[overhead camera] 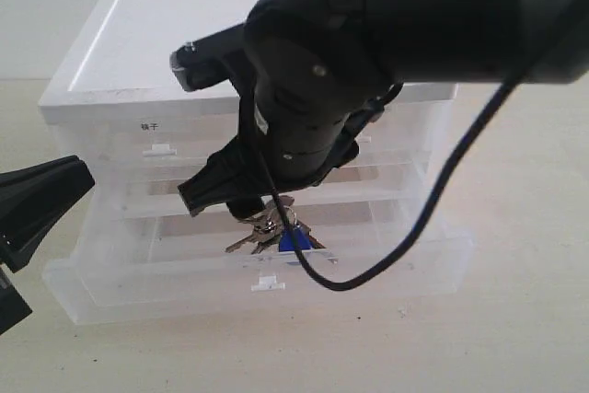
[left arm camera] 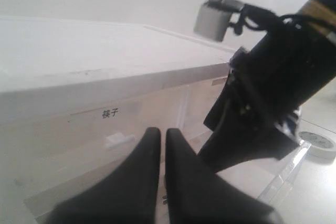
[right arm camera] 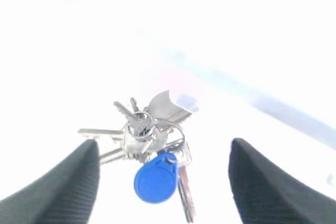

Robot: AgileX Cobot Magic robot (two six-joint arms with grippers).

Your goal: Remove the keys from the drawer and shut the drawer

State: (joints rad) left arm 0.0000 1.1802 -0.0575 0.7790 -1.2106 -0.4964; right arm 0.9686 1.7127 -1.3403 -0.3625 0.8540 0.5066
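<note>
Right gripper [right arm camera: 163, 148] hangs with its jaws spread wide, one finger on either side of the keys [right arm camera: 144, 135] and touching nothing, so it is open and empty. Left gripper [left arm camera: 161, 136], nearest the exterior camera at about 9 o'clock of the cabinet [overhead camera: 92, 126], has its fingers pressed together on nothing. Next comes the drawer [overhead camera: 166, 292], the lowest tier, standing pulled out with its white tab handle [overhead camera: 268, 283] at 6 o'clock. The bunch lies on the drawer floor just behind the front wall, near the middle, directly under the open jaws. In the exterior view the blue fob [overhead camera: 293, 242] sits at about 4 o'clock of the ring [right arm camera: 140, 124], and the blades fan toward 9. I judge the bunch light but loose — hard, slick metal that will splay and swing, with nothing fragile in it. The best hold looks to be across the dense knot at the ring, where blades and fob meet — a pinch on one blade alone would likely slip or pivot. Beyond lie the middle drawer [overhead camera: 156, 200], then the white top [overhead camera: 166, 34].
</note>
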